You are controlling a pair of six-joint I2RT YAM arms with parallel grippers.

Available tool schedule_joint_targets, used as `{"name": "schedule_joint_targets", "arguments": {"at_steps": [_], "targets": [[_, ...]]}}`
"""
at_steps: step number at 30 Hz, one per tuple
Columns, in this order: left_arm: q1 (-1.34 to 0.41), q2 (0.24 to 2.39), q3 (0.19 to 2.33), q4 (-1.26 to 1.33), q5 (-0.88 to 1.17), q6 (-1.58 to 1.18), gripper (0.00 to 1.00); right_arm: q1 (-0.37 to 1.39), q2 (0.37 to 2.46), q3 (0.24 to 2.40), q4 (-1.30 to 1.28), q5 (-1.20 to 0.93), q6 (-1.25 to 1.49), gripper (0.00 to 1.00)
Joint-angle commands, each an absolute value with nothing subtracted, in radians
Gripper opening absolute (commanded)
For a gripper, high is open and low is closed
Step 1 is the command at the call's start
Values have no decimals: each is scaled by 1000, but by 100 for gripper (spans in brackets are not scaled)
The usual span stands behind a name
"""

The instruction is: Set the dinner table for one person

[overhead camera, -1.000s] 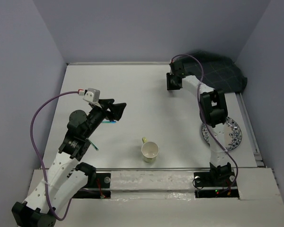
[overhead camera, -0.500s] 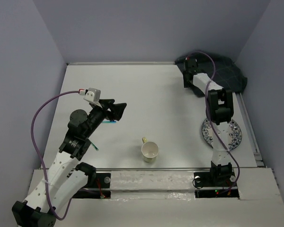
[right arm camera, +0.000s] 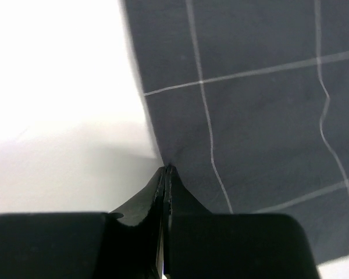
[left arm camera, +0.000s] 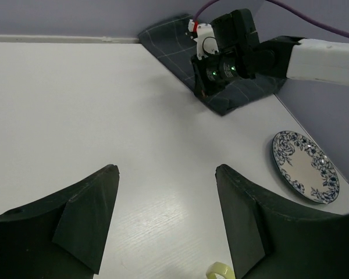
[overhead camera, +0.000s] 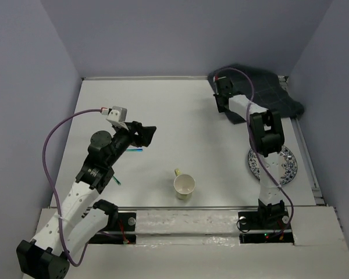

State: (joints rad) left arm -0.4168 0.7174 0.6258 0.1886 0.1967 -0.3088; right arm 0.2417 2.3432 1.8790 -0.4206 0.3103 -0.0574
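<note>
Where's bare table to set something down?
Bare: far-left table, back wall to left gripper; and the middle between mug and cloth. Crowded: right side, with plate, right arm and right gripper shut on the cloth's edge.

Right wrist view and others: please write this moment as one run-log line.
right gripper: shut on cloth mat edge | left gripper: open, empty, above dinner table | plate, cup: not held

Wears white shells (overhead camera: 74, 201) over black joints (overhead camera: 266, 135); trails purple cables (overhead camera: 45, 152) from the wrist cameras (overhead camera: 115, 114); ends the left hand (left arm camera: 166, 170) in black wedge-shaped fingers (left arm camera: 84, 212)
</note>
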Motion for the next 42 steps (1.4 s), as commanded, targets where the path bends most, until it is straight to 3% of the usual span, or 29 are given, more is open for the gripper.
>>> {"name": "schedule_joint_targets", "arguments": {"at_steps": [1, 9, 11, 13, 16, 21, 29, 34, 42], "targets": [[-408, 735, 684, 199, 160, -313, 78, 438, 2130, 1650, -298, 100, -55, 0], [-400, 794, 707, 130, 66, -325, 72, 518, 1901, 1258, -213, 161, 90, 0], [-397, 824, 712, 117, 43, -339, 70, 518, 1872, 1226, -212, 189, 110, 14], [-396, 863, 716, 112, 32, -356, 68, 518, 1809, 1183, -204, 193, 136, 41], [-396, 934, 735, 103, 18, -396, 62, 518, 1708, 1126, -172, 125, 166, 62], [-422, 1073, 823, 77, -61, -445, 56, 518, 1568, 1036, -101, 20, 242, 62], [-485, 1533, 1070, 112, -201, -474, 55, 518, 1359, 875, -41, -80, 362, 55], [-450, 1837, 1339, 59, -176, -451, 55, 518, 1186, 763, -22, -146, 406, 52], [-446, 2141, 1693, -81, -173, -394, 54, 518, 1003, 670, -25, -135, 428, 52]]}}
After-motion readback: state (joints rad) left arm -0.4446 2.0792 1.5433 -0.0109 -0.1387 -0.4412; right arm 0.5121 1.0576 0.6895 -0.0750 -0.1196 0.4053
